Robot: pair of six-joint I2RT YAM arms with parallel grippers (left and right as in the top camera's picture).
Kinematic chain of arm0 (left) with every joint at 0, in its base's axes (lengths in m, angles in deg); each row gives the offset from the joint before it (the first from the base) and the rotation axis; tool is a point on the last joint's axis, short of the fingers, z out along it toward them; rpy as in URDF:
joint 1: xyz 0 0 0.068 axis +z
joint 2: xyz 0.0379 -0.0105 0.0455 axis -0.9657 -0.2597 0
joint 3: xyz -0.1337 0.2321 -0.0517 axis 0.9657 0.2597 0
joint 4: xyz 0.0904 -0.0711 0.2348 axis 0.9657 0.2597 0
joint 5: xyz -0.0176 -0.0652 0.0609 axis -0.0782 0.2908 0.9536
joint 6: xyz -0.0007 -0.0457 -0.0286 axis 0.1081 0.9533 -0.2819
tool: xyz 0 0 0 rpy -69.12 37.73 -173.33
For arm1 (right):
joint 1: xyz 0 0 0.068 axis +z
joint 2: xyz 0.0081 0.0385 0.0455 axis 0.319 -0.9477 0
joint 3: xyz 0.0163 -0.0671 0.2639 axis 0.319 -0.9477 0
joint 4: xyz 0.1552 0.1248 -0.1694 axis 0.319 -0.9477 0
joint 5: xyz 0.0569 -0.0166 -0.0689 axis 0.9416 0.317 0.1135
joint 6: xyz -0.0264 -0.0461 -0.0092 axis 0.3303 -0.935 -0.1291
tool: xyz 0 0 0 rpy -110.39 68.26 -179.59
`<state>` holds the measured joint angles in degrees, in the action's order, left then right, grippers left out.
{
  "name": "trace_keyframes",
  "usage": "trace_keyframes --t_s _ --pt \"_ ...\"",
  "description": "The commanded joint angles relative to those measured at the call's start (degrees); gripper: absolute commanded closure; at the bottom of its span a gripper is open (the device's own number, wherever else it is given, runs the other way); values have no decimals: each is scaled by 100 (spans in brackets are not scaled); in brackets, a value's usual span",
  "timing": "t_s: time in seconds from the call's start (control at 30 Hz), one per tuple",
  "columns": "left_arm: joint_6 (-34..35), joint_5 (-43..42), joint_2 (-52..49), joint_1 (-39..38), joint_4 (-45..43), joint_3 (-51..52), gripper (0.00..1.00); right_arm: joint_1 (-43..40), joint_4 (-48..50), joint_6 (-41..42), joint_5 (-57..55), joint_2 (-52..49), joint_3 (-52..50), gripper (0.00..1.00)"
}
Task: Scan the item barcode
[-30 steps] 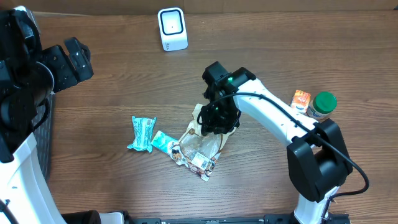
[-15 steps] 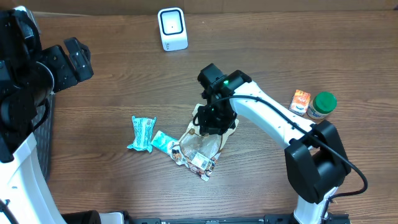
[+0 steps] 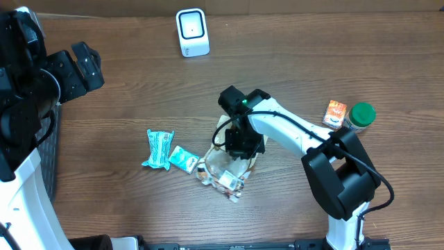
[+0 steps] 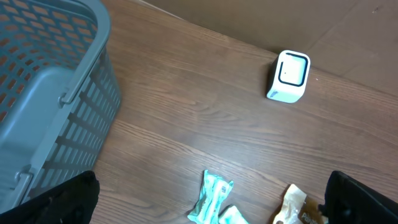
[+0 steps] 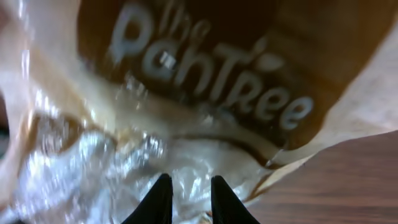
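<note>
Right gripper (image 5: 186, 200), jaws nearly together, pinches the clear film of the snack bag (image 3: 223, 173) lying mid-table (image 3: 312, 62) toward the near edge: light, limp, slippery stuff, likely best held by a bunched fold.

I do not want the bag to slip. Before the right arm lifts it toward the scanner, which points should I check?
1. Right gripper closed on the snack bag: ok, its fingertips pinch the clear film.
2. Barcode found: cannot tell; the white label is too small to read.
3. Way to the scanner: ok, nothing lies between.
4. Left gripper out of the way: ok, open, empty, far left.
5. Teal packet apart from the bag: cannot tell; it lies at the bag's edge.
</note>
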<state>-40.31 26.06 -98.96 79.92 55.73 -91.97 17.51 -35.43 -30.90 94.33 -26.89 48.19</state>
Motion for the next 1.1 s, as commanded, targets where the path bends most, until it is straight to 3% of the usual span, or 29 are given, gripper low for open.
trace_keyframes --t_s 0.0,0.37,0.77,1.07 --pt "52 52 -9 26 -24 -42 1 -299 157 76 -568 -2 -11 82" --pt "52 52 -9 26 -26 -42 0 -1023 1075 -234 -619 -39 -11 80" --pt "52 52 -9 26 -24 -42 0 -1705 -142 -551 -533 -37 778 76" --pt "52 52 -9 26 -26 -42 1 -1593 -863 -529 -688 -37 575 77"
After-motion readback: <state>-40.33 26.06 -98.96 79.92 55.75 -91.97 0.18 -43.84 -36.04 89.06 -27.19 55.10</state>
